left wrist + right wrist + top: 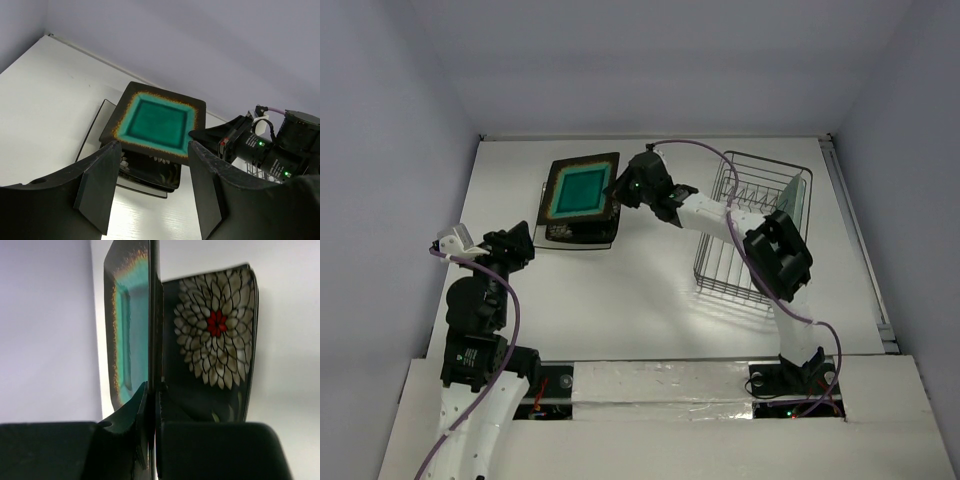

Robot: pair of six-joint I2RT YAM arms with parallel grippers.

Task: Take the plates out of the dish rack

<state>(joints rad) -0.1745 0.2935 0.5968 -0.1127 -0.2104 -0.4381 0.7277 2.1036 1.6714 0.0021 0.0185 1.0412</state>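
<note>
Right wrist view, and here's the picture that matters: the right gripper [152, 410] is pinched tight on the rim of the teal plate [127, 330]. We see that plate at a steep slant, running straight out from between the fingers. The flowered plate [215, 325] lies just off its underside, face up toward the lens. So the teal plate sits directly over the flowered one. It looks tilted against it rather than flat on it, though whether the far edge touches I can't tell. From the top view, the right arm stretches clear across the table [650, 290] to the far left, gripping the teal plate by the side that faces the dish rack [720, 272]. The drop is simply downward from the fingers, with no sideways travel needed, I'd judge. Over in the rack, one green plate [792, 200] stands upright on its edge at the far right end, well apart from the stack. It lies to the right of the right gripper and back toward that arm's own base. That makes the right arm the nearer one by a long way. The left gripper [155, 147] hangs over the near left of the table with its fingers spread wide and nothing in them. It is aimed at the stack, near it but not touching. The rack is a far reach for that side.
</note>
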